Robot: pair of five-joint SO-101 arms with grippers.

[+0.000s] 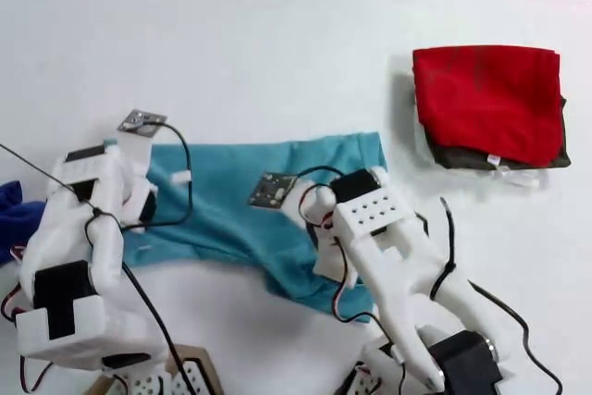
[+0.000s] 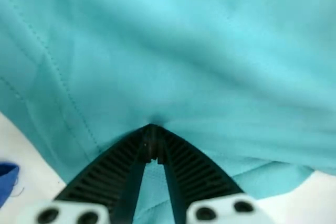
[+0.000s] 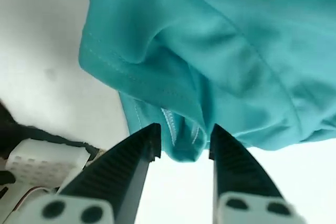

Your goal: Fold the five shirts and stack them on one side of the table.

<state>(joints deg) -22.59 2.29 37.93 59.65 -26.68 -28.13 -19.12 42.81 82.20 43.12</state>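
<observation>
A teal shirt lies partly folded across the middle of the white table. My left gripper is shut on a pinch of the teal shirt, over the shirt's left part in the high view. My right gripper is open, its black fingers on either side of a bunched hem of the teal shirt, at the shirt's near right part. A stack of folded shirts, red on top with a dark one beneath, sits at the right side of the table.
A dark blue shirt lies at the table's left edge, and a corner of the blue shirt lies beside my left gripper. Both arms' white bodies and black cables cover the near edge. Bare table extends behind the teal shirt.
</observation>
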